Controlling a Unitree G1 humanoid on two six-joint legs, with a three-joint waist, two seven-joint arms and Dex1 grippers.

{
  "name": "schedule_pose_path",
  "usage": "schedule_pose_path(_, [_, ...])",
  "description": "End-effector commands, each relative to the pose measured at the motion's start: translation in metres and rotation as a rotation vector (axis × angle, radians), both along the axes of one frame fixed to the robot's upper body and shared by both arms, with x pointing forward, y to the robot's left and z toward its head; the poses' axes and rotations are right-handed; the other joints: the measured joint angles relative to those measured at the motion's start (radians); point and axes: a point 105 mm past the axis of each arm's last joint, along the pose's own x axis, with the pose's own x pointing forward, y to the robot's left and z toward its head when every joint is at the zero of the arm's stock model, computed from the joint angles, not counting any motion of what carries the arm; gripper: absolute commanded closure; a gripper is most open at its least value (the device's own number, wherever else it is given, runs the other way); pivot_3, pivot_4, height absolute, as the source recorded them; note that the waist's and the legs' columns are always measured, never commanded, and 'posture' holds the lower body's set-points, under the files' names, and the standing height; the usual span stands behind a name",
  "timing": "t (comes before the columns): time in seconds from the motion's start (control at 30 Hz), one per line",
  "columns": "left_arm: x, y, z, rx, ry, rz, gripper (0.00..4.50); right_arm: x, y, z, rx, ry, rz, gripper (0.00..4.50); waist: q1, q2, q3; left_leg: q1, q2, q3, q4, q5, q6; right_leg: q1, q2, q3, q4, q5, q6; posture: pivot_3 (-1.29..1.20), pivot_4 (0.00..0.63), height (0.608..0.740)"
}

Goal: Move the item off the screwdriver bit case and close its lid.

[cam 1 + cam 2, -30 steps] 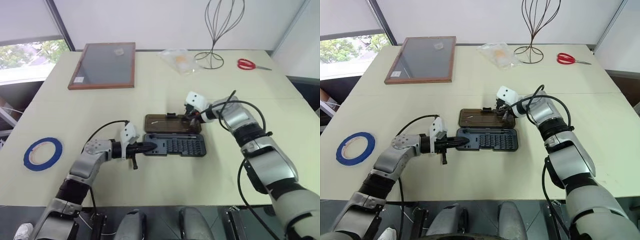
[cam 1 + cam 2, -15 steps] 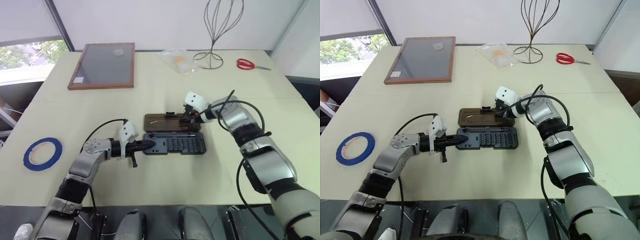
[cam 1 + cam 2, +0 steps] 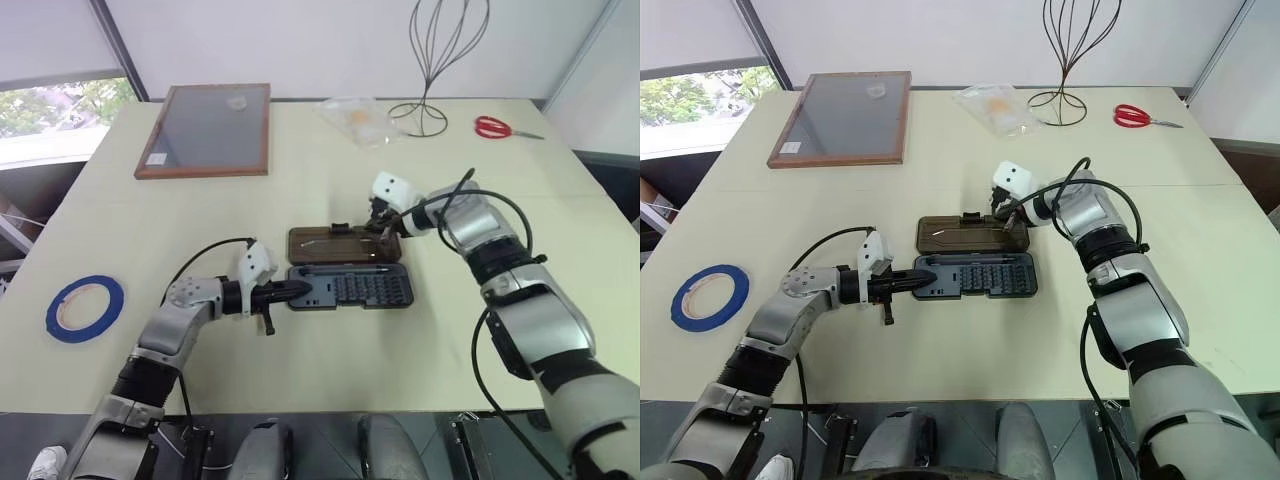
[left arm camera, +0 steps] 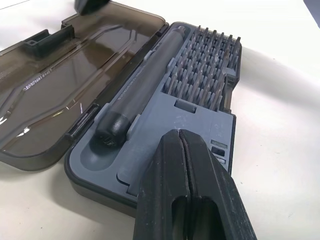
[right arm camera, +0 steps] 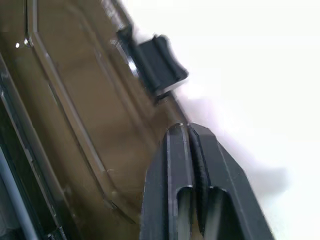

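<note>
Right pincer (image 3: 1010, 222) slightly higher than before

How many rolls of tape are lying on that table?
1. A single blue tape ring lies flat near the table's left edge, well apart from the open screwdriver bit case in the middle. Nothing on the table looks able to hide another roll.

No text, label or number seems legible on anything.
</note>
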Motion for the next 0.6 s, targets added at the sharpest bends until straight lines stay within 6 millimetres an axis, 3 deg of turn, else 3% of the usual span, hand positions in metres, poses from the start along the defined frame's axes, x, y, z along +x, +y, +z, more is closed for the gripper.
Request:
schedule_pose_path(0.03, [0.002,0.005,0.000,0.011,-0.002,0.016,4.50,0.005,0.006,0.028,0.034,-0.070,0.015,4.47,0.000,0.000,0.000,0.000,0.000,0.000,0.000,0.000,0.000,0.000,0.000,0.000,0.000,0.000,0.000,0.00,0.150,0.740])
schedule_pose_path(0.43, [0.002,0.005,0.001,0.014,-0.009,0.019,4.50,0.011,0.011,0.010,0.014,-0.056,0.000,4.47,-0.001,0.000,0.000,0.000,0.000,0.000,0.000,0.000,0.000,-0.001,0.000,0.000,0.000,0.000,0.000,0.00,0.150,0.740])
schedule_pose_path(0.5, [0.001,0.006,0.001,0.014,-0.010,0.022,4.50,0.012,0.012,0.009,0.011,-0.055,-0.003,3.94,-0.001,0.000,0.000,0.000,0.000,0.000,0.000,0.000,0.000,-0.001,0.000,0.000,0.000,0.000,0.000,0.00,0.150,0.740])
schedule_pose_path(0.6, [0.001,0.008,0.001,0.014,-0.009,0.029,4.50,0.014,0.011,0.011,-0.003,-0.068,-0.003,2.63,-0.002,0.000,0.000,0.000,0.000,0.000,-0.001,0.000,0.000,-0.001,0.000,0.000,0.000,0.000,0.000,0.00,0.150,0.740])
